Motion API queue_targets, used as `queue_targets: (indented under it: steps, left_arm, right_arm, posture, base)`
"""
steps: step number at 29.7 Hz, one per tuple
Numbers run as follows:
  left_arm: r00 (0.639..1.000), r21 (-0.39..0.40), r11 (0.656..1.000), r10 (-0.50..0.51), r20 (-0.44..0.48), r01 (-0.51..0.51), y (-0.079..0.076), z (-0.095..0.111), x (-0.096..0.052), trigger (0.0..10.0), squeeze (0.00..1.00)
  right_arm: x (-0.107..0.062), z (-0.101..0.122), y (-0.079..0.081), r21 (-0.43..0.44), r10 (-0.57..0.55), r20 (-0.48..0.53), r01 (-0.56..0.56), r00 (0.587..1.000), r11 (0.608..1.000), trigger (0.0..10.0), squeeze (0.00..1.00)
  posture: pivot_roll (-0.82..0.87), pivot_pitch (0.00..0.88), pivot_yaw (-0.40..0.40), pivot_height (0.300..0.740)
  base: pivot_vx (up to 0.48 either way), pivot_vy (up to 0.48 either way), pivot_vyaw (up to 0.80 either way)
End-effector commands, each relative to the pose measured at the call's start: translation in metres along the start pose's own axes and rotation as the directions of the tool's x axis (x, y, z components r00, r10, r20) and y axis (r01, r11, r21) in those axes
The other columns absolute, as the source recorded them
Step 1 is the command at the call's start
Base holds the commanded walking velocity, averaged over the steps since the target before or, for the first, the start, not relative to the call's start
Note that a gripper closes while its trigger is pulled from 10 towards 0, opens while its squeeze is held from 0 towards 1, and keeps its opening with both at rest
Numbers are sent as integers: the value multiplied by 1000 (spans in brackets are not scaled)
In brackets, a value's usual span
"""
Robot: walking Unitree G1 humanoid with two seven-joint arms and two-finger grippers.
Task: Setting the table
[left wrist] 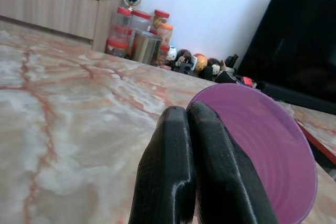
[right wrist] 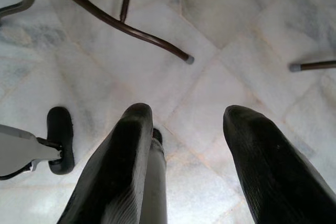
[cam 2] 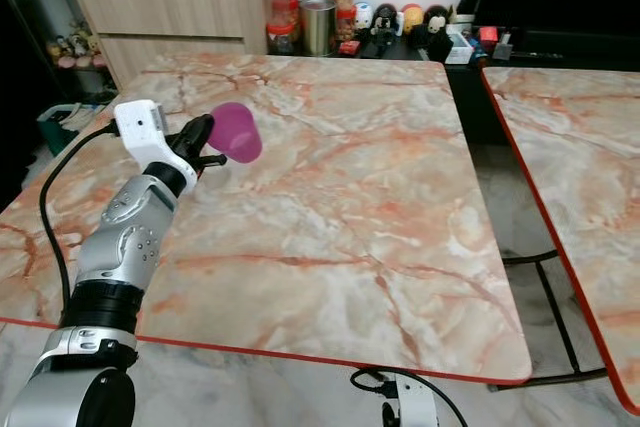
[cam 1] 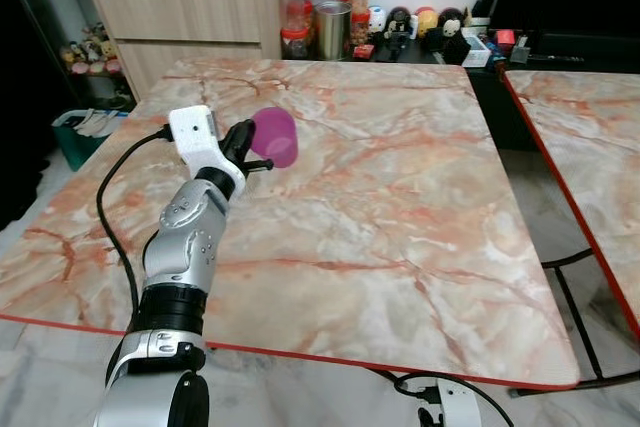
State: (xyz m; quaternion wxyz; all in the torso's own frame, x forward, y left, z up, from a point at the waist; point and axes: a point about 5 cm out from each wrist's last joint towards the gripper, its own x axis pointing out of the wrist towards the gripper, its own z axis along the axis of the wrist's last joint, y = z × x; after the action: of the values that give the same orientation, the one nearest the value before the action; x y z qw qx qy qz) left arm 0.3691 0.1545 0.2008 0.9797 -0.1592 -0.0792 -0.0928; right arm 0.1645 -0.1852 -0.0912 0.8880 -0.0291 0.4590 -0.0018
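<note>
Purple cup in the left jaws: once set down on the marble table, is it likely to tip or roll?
The purple cup looks like thin plastic, so probably light. Its tapered round shape would likely roll in an arc if laid sideways. The glossy table may let it slide.

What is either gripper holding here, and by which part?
The left gripper holds a purple plastic cup pinched at its rim, above the marble table. The right gripper hangs open, holding nothing.

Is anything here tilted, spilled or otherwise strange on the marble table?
Only the purple cup: it is tipped on its side in the air above the marble table, pinched at the rim by the left gripper. Nothing looks spilled. The right gripper hangs open over the floor.
</note>
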Motion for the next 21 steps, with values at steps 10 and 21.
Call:
queue_targets:
  steps: [10, 21]
  left_arm:
    - [999, -1, 1000, 6, 34, -6, -2, 4, 3, 10000, 0]
    - [999, 0, 1000, 10, 49, -10, -1, 8, 4, 10000, 0]
  right_arm:
    - [-1, -5, -3, 0, -14, -29, 14, 999, 1000, 10000, 0]
    - [-1, -6, -3, 3, -14, -30, 14, 999, 1000, 10000, 0]
  posture:
    - [3, 0, 4, 719]
    - [3, 0, 4, 719]
  base:
    - [0, -420, 0]
    - [0, -423, 0]
